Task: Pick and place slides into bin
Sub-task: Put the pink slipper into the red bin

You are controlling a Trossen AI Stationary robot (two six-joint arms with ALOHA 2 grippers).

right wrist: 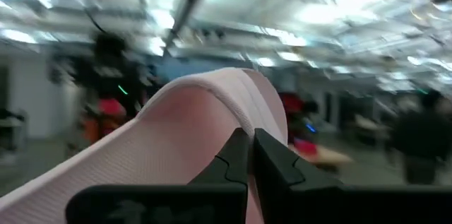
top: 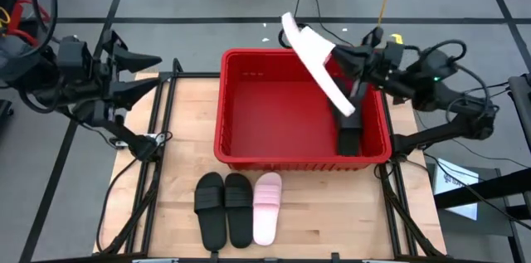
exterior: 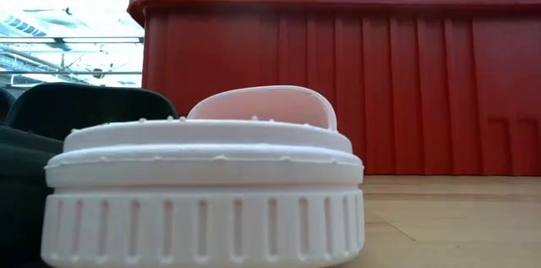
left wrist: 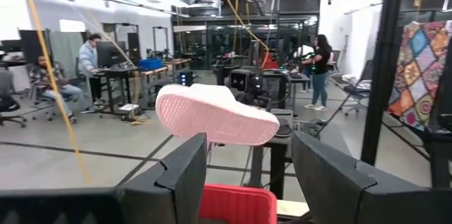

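The red bin (top: pixel 249 97) stands mid-table. My right gripper (top: pixel 350 65) is shut on a pale pink slide (top: pixel 315 60), held above the bin's far right part; it also shows in the left wrist view (left wrist: pixel 212 114). A black slide (top: pixel 348 134) lies front to back in the bin's right part. Two black slides (top: pixel 222 206) and another pink slide (top: pixel 267 206) lie side by side on the table in front of the bin. My left gripper (top: pixel 156 72) is open and empty at the table's far left, its fingers spread in the left wrist view (left wrist: pixel 247 174). My right gripper holds the pink slide at the edge of its strap (right wrist: pixel 244 121), pinched between the two fingers. The fingers come level from the table's right side, across the slide. The slide is lifted clear and tilted, one end (top: pixel 290 24) past the bin's far rim, the other (top: pixel 347 107) lower over the bin.
The ribbed end of the table's pink slide is close in front of the low camera, hiding much of the table. The bin's wall (exterior: pixel 380 82) rises behind it. Bare wood lies left of the bin (top: pixel 187 114) and at the near right (top: pixel 348 213).
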